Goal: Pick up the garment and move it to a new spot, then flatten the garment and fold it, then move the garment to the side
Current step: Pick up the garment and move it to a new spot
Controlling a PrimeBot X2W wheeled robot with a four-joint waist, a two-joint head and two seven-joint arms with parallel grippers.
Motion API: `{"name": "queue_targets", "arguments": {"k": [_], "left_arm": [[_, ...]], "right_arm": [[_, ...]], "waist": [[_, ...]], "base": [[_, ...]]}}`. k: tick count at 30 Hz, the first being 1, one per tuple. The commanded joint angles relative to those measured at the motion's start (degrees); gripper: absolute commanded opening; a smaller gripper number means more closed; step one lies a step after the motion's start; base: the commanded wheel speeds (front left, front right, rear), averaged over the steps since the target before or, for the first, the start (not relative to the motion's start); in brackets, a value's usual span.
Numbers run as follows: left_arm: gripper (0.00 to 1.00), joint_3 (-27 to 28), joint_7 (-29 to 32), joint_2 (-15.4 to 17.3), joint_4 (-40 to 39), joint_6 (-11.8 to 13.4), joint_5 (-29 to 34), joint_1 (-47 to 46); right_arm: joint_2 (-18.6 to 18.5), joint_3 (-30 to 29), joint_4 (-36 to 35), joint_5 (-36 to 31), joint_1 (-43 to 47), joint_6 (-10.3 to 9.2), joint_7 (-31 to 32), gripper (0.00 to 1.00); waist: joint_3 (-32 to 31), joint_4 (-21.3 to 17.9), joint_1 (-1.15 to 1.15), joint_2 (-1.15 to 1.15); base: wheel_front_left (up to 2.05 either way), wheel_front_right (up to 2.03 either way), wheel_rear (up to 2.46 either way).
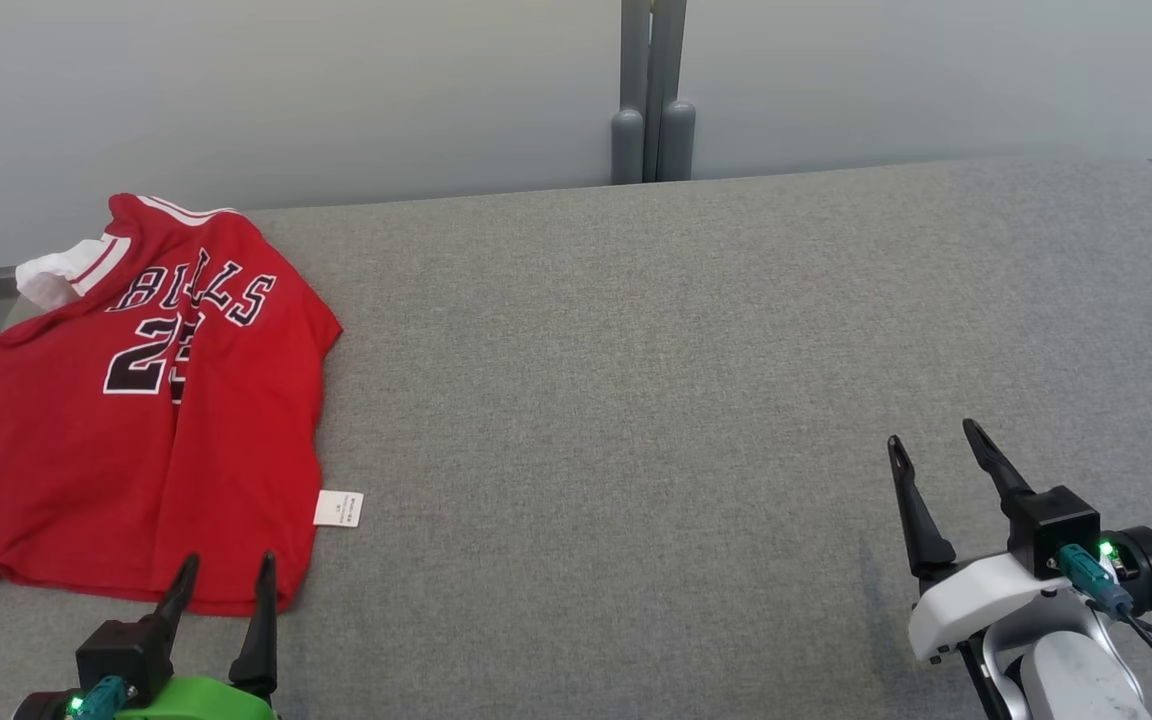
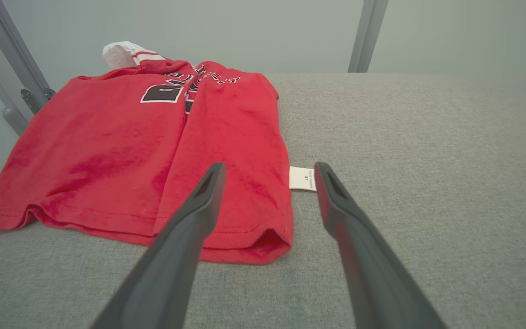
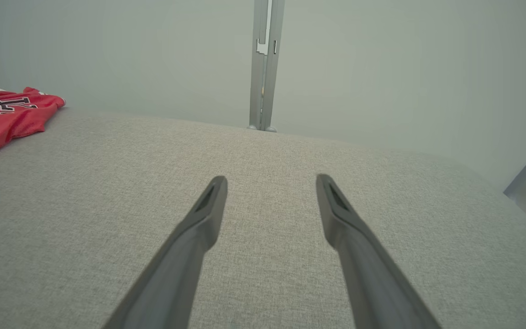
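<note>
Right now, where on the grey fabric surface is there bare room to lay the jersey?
Bare: the whole middle and right of the grey fabric surface, from the white care label across to the right edge, back to the grey post. Crowded: only the left end, under the red Bulls jersey.

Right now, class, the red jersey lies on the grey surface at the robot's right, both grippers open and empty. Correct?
No, the head view shows the red jersey on the grey surface at the robot's left; left gripper and right gripper open and empty.
</note>
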Motion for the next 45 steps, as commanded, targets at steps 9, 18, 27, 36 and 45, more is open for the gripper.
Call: {"name": "queue_targets", "arguments": {"k": [9,18,27,36,45], "left_arm": [[1.0,0.3,-0.4,0.4,0.3,0.0,-0.3,0.0],[1.0,0.3,-0.4,0.6,0.3,0.0,-0.6,-0.1],[1.0,-0.7,-0.4,0.0,0.2,0.1,-0.7,-1.4],[1.0,0.1,-0.4,1.3,1.3,0.1,-0.3,1.2],[1.0,1.2,-0.4,2.1,0.0,0.1,-0.6,2.6]], "right_arm": [[0.1,-0.3,0.3,0.2,-0.5,0.01,-0.3,1.0],[0.5,-0.4,0.1,0.2,0.1,0.02,-0.3,1.0],[0.3,-0.2,0.1,0.8,1.0,0.01,-0.3,1.0],[0.7,1.3,0.9,1.5,1.7,0.01,-0.3,1.0],[1.7,5.6,2.0,2.2,-0.7,0.01,-0.3,1.0]], "waist": [[0.0,0.2,0.0,0.0],[-0.1,0.2,0.0,0.0],[-0.8,5.8,0.0,0.0],[-3.9,20.7,0.0,0.0],[-4.9,26.3,0.0,0.0]], "base": [[0.0,0.0,0.0],[0.0,0.0,0.0],[0.0,0.0,0.0],[0.0,0.0,0.0],[0.0,0.0,0.0]]}}
